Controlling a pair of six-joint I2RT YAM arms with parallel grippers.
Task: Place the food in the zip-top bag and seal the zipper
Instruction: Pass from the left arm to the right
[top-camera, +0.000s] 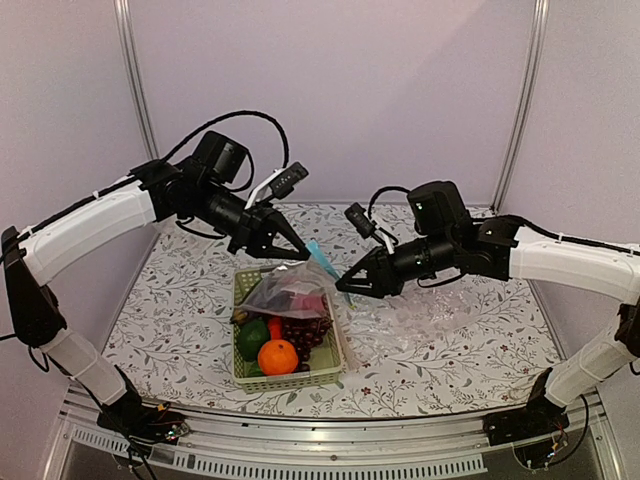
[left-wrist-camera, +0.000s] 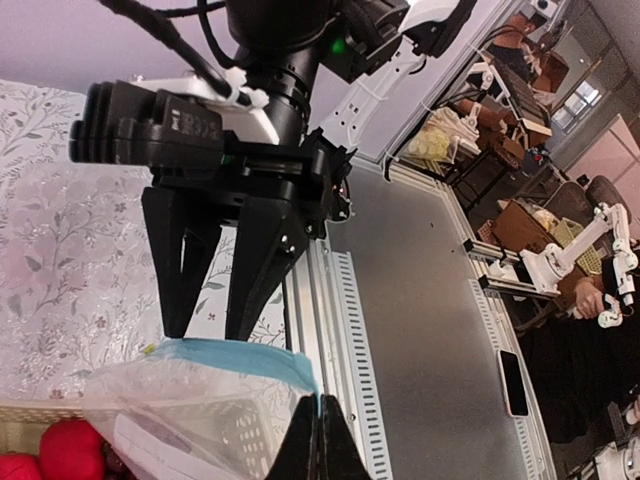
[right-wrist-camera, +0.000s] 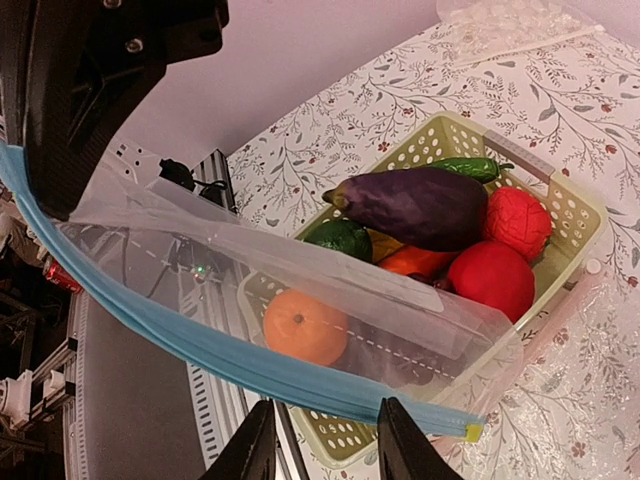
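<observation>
The clear zip-top bag (top-camera: 290, 288) hangs over a pale green basket (top-camera: 300, 374), its light-blue zipper (right-wrist-camera: 250, 367) stretched in a curve. My left gripper (top-camera: 300, 250) is shut on one end of the zipper (left-wrist-camera: 235, 356), its tips (left-wrist-camera: 322, 425) pinched together on the corner. My right gripper (right-wrist-camera: 325, 440) stands open at the strip's other end, the strip not pinched between its fingers. The food lies in the basket, not in the bag: purple eggplant (right-wrist-camera: 420, 205), orange (right-wrist-camera: 305, 325), red fruit (right-wrist-camera: 490, 278), a dark green vegetable (right-wrist-camera: 342, 238) and grapes (top-camera: 305, 330).
A bubbly clear plastic sheet (top-camera: 430, 318) lies on the flowered table right of the basket. A slotted metal rail (top-camera: 320, 445) runs along the near edge. My right gripper (left-wrist-camera: 205, 335) points down at the zipper from above in the left wrist view.
</observation>
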